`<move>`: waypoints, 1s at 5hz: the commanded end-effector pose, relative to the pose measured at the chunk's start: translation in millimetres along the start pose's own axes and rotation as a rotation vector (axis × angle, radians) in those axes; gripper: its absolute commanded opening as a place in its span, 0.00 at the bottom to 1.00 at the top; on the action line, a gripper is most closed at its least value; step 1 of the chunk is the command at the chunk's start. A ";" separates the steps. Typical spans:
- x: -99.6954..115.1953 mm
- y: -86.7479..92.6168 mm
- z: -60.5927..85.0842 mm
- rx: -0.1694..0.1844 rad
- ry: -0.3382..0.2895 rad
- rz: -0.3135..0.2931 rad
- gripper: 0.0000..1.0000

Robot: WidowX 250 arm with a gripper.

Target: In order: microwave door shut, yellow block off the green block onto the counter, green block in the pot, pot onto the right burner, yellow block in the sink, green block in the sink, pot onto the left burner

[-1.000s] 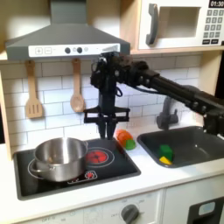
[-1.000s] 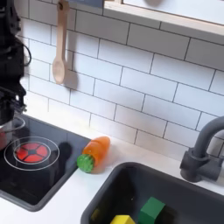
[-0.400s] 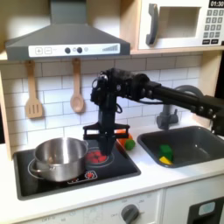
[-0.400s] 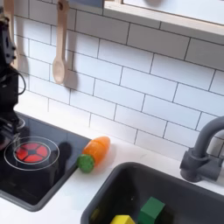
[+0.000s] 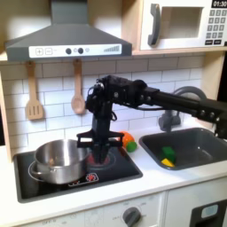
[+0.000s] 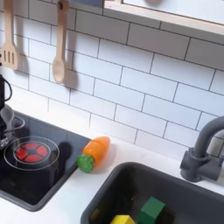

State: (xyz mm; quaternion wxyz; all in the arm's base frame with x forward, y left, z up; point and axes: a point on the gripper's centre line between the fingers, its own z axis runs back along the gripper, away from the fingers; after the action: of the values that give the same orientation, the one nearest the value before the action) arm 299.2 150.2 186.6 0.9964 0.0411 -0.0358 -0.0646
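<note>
Risk of tipping, not sliding, the pot (image 5: 60,160) if gripper (image 5: 96,147), finger spread unclear, catches the rim.

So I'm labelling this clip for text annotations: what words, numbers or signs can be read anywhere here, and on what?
Microwave display, top right corner of the first exterior view: pale digits, slightly cut off but readable as 01:30.
Microwave keypad: rows of buttons, markings too small to read.
Range hood: control knobs and marks, nothing legible.
Second exterior view: no text at all.
</note>
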 end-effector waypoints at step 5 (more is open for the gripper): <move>28.6 13.0 -27.3 -0.020 0.011 -0.014 0.00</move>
State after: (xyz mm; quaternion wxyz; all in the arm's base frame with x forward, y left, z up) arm 329.5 165.4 162.1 0.9966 0.0350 -0.0277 -0.0688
